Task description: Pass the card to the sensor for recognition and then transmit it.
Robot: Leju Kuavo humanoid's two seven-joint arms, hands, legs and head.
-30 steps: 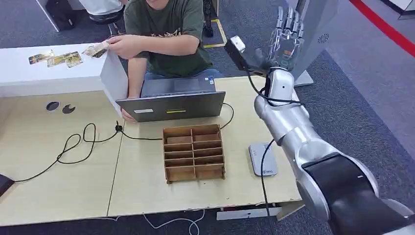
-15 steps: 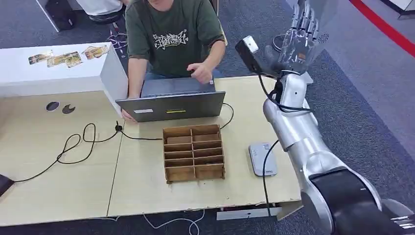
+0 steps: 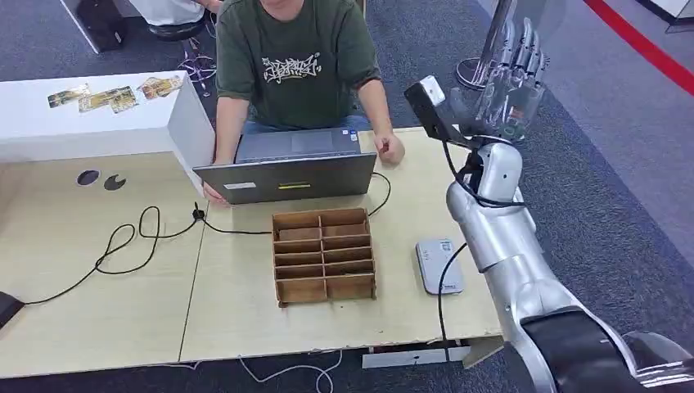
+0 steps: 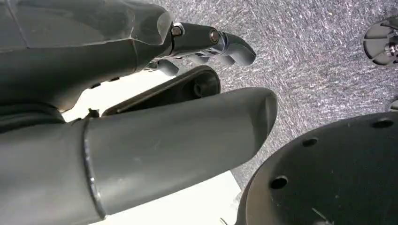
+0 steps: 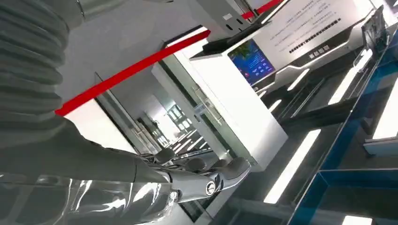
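Right hand (image 3: pixel 507 78) is raised high past the worktop's (image 3: pixel 98 311) far corner, fingers spread, holding nothing. Cards (image 3: pixel 102 98) lie on the white counter (image 3: pixel 82 123); the sensor (image 3: pixel 439 266) sits beside the wooden organizer (image 3: pixel 324 255). Left hand (image 4: pixel 206 44): holding nothing.

laptop (image 3: pixel 286 168) open, person (image 3: pixel 295 61) behind | wooden organizer (image 3: pixel 324 255) centre | black cable (image 3: pixel 123 246) left

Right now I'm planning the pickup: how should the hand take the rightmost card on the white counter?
Probably pinch its near edge from above: the card lies flat on the counter, thin, with nothing to wrap; sliding it to the rim first may help.
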